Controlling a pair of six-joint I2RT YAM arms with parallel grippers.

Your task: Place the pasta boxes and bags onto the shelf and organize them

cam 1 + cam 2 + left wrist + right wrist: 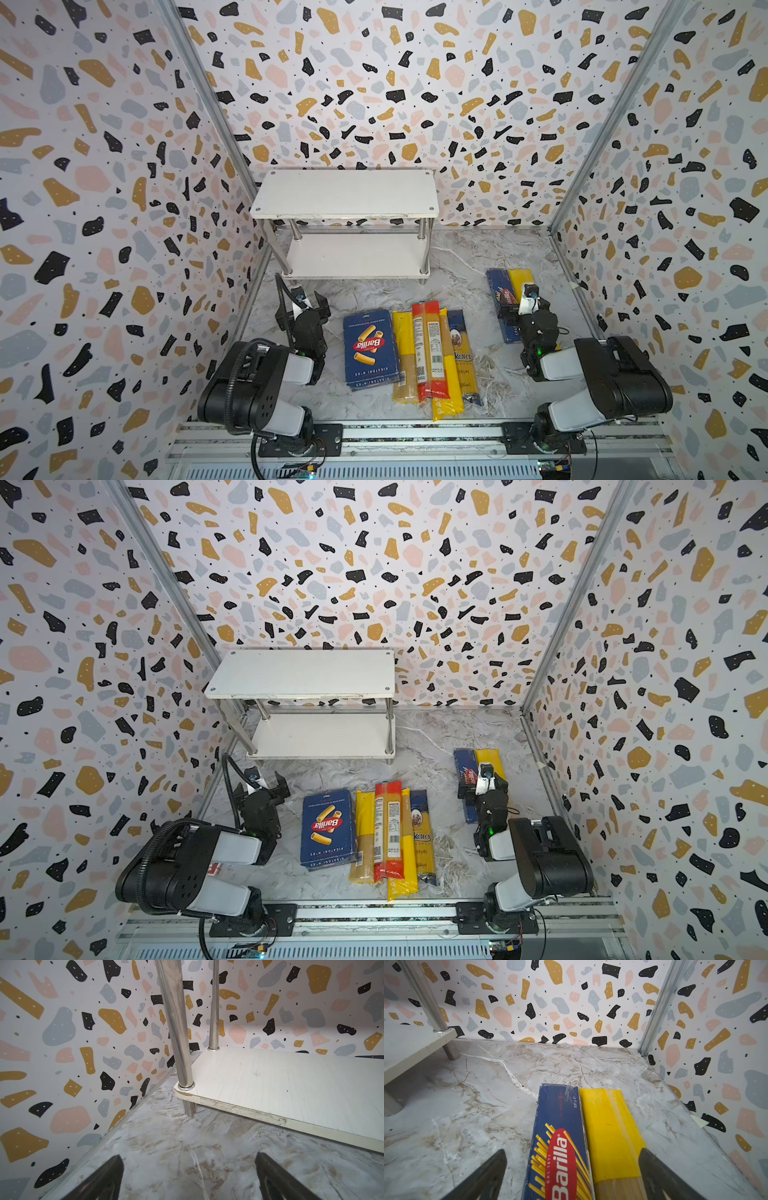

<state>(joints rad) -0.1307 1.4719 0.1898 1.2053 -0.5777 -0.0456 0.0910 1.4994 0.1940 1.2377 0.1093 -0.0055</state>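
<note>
**Inventory**

We count one shelf [345, 193]. It has two white boards on chrome posts and stands against the back wall, left of centre.

We count seven packages, two boxes and five bags. All lie flat on the marble tabletop [457, 257] in front of the shelf.

**Centre group: five items**, side by side, listed from the left in both top views:
1. rigatoni box [370, 349]
2. plain yellow-ended bag [402, 357]
3. red-ended bag [428, 349], overlapping its yellow neighbours
4. lettered yellow bag [449, 399]
5. ankara bag [463, 353]

**Right group: two items**, touching along their long sides:
1. spaghetti box [560, 1118]
2. far yellow bag [610, 1126]

**Grippers: two**

- The left gripper [188, 1155] sits between the rigatoni box and the left wall and faces the shelf's front-left post [182, 1059]. Its fingers are spread wide, and only bare tabletop lies between them.
- The right gripper [572, 1151] hangs over the right group. Its fingers [660, 1178] are spread wide and straddle the spaghetti box and the far yellow bag. They are clamped on neither.
</note>
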